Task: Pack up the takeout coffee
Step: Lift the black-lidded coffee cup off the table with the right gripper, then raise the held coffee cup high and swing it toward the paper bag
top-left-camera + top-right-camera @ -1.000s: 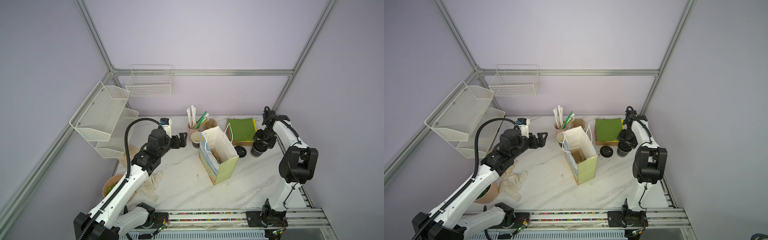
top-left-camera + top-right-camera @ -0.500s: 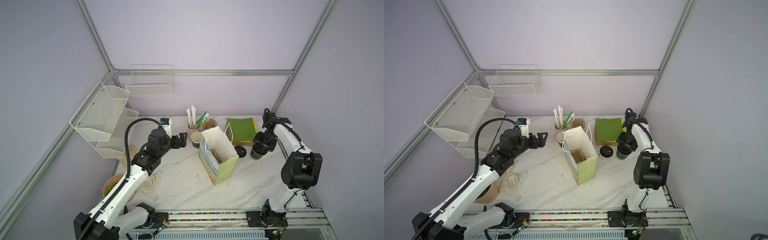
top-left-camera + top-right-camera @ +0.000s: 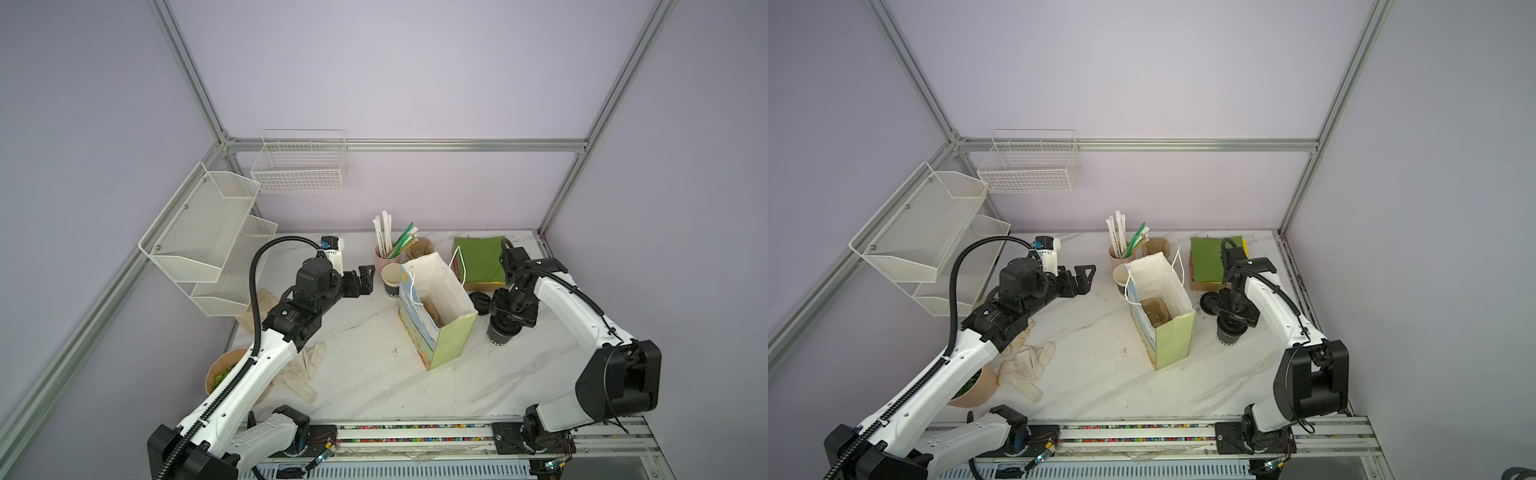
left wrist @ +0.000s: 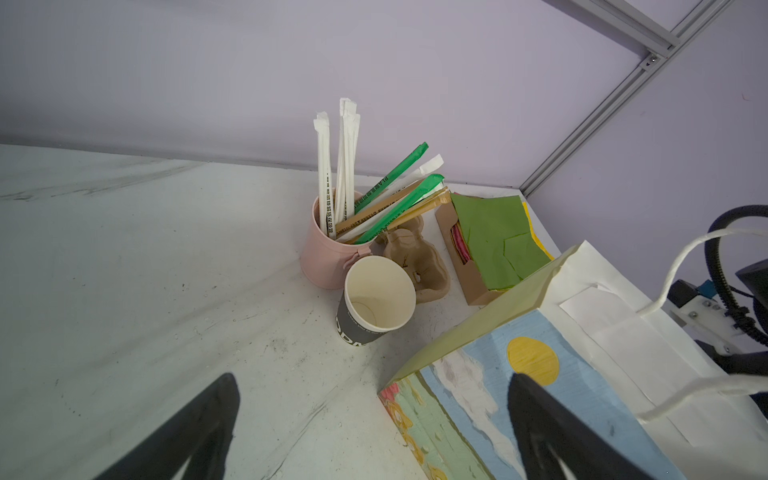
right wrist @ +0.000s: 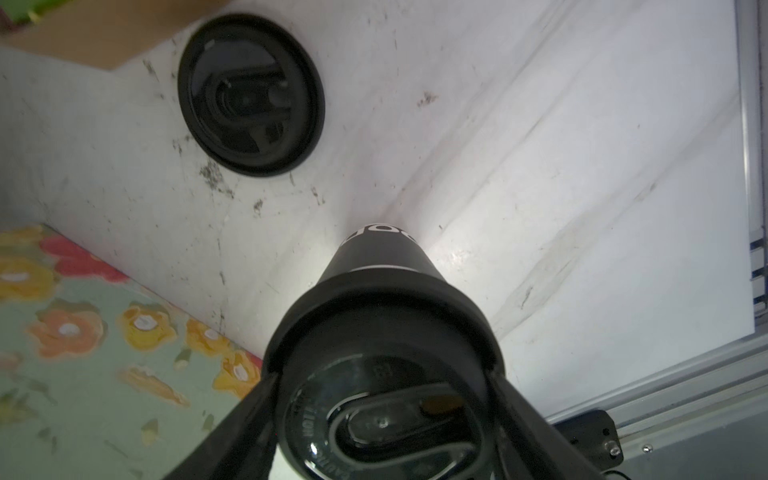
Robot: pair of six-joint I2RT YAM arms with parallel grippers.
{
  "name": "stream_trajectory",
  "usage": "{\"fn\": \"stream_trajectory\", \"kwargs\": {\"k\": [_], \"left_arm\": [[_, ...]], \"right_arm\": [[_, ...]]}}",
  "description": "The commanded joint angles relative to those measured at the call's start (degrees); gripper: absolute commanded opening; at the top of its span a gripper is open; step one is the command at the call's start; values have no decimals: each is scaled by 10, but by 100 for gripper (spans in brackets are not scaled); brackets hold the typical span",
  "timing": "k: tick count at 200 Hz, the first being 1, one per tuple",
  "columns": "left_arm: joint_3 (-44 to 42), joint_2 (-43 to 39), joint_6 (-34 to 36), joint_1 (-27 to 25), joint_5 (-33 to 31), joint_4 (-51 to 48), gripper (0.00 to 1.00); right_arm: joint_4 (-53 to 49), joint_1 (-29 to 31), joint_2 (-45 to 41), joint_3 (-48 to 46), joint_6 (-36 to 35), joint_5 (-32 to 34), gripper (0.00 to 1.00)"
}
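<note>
Takeout coffee in grip of right pincer, clear in wrist and top views; left pincer wide.

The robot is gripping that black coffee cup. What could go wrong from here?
1. The right hand pinches the takeout coffee only by its lid. The lid could pop off and the cup drop.
2. The paper bag stands unheld, with the left hand open and apart from it. A bump from the cup might tip it.
</note>
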Motion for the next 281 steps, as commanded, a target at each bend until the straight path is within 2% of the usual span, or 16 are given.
{"fn": "stream_trajectory", "kwargs": {"k": [1, 116, 132, 187, 281], "left_arm": [[10, 1, 2, 5, 7, 10, 100], [10, 10, 3, 5, 6, 8, 100], [10, 11, 3, 5, 7, 7, 100], [11, 12, 4, 5, 5, 6, 100], [10, 12, 3, 5, 8, 5, 100]], "right_arm": [[-22, 4, -32, -26, 23, 19, 76], [1, 5, -60, -41, 2, 13, 86], [4, 5, -78, -37, 4, 34, 86], [33, 4, -98, -56, 4, 22, 82], [57, 4, -111, -84, 5, 26, 81]]}}
